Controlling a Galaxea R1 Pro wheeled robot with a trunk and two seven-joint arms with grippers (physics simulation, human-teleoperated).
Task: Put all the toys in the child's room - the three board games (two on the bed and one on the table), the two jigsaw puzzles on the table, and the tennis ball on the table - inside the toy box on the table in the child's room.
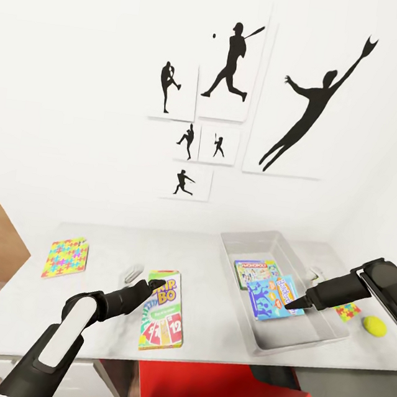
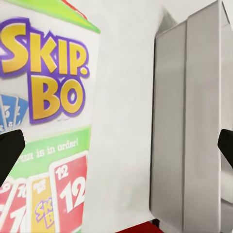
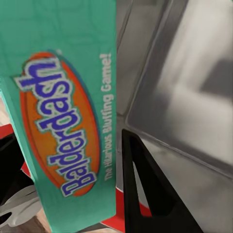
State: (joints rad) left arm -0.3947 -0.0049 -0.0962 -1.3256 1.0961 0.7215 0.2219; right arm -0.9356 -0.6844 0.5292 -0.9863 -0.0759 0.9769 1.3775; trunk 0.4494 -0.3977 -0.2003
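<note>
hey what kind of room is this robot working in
Most likely a child's bedroom or playroom: black baseball-player silhouette pictures hang on the white wall, and the long pale grey desk holds a colourful Skip-Bo game box, a multicoloured jigsaw square and a light grey open toy bin.

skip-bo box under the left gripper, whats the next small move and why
Probably lower the left gripper onto the Skip-Bo box and close on it. The gripper is open over the box's top end, the box lies flat on the table, and the toy box beside it already holds one game.
</note>
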